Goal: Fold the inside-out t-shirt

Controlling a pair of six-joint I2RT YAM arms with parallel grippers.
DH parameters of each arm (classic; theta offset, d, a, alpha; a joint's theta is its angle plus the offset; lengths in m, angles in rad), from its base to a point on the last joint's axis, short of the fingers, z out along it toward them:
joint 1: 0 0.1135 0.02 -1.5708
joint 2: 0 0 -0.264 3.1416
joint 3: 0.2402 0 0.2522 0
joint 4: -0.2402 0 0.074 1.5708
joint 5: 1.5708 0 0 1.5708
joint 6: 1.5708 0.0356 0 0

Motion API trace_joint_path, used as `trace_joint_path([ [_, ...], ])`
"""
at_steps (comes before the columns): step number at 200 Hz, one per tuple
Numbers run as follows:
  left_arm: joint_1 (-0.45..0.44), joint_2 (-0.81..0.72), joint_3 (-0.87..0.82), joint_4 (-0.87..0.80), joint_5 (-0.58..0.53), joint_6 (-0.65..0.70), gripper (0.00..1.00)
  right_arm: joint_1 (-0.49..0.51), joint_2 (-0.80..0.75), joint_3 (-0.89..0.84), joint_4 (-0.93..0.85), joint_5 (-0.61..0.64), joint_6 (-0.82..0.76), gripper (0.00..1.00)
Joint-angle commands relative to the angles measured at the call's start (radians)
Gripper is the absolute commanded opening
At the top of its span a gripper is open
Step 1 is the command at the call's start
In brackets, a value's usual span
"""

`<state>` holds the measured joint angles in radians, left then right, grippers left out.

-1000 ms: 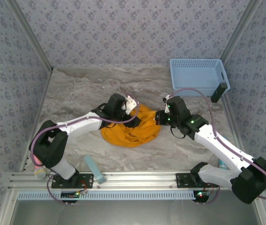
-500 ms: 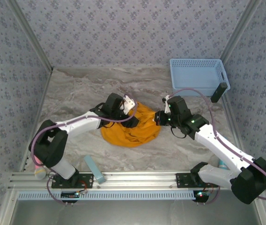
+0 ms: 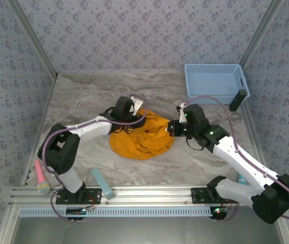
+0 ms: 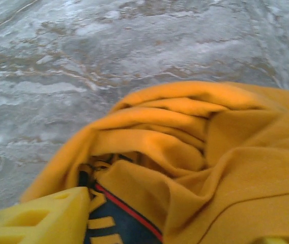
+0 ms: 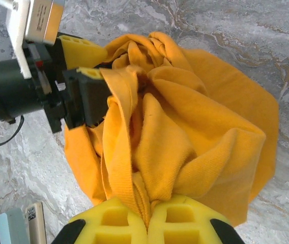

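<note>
The inside-out t-shirt (image 3: 143, 138) lies bunched in an orange-yellow heap at the middle of the table. My right gripper (image 3: 171, 128) is at its right edge, and its yellow fingers (image 5: 182, 221) are shut on a gathered fold of the t-shirt (image 5: 185, 132). My left gripper (image 3: 133, 113) is at the heap's far left edge. In the left wrist view its jaws stand wide apart, with folds of the t-shirt (image 4: 200, 152) and a dark blue print with a red stripe (image 4: 116, 218) between them. The left gripper (image 5: 86, 60) also appears in the right wrist view, pushed into the cloth.
A light blue basket (image 3: 214, 80) stands at the back right, with a black object (image 3: 237, 100) beside it. A pink-handled item (image 3: 40, 175) lies near the left wall. A pale blue block (image 3: 103, 183) lies by the front rail. Walls close in three sides.
My left gripper has shifted up and left along the shirt's far edge and its wrist has turned. The left elbow swung aside, uncovering the pink-handled item. The right arm has barely moved.
</note>
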<state>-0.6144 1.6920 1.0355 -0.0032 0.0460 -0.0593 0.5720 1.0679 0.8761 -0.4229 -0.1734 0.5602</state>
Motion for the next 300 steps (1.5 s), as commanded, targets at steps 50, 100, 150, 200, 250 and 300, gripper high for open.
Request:
trace_joint_path([
  [50,0.065,-0.020,0.015,-0.150,-0.008,-0.005,0.28,-0.003,-0.054,0.006,-0.021,0.121,-0.002,0.00],
  [100,0.094,-0.121,0.323,-0.518,0.027,0.071,0.05,-0.019,0.078,0.174,-0.052,0.401,-0.022,0.00],
  [150,0.130,-0.136,0.828,-0.639,-0.047,0.017,0.00,-0.074,0.365,0.760,-0.104,0.492,-0.193,0.00],
  [200,0.096,-0.199,1.152,-0.712,-0.081,-0.140,0.00,-0.099,0.354,1.121,-0.218,0.308,-0.292,0.00],
  [250,-0.003,-0.472,0.783,-0.581,-0.055,-0.123,0.00,-0.097,0.129,1.032,-0.342,0.077,-0.300,0.00],
  [300,-0.024,-0.442,0.909,-0.652,-0.021,-0.074,0.00,-0.104,0.096,1.094,-0.365,0.027,-0.291,0.00],
])
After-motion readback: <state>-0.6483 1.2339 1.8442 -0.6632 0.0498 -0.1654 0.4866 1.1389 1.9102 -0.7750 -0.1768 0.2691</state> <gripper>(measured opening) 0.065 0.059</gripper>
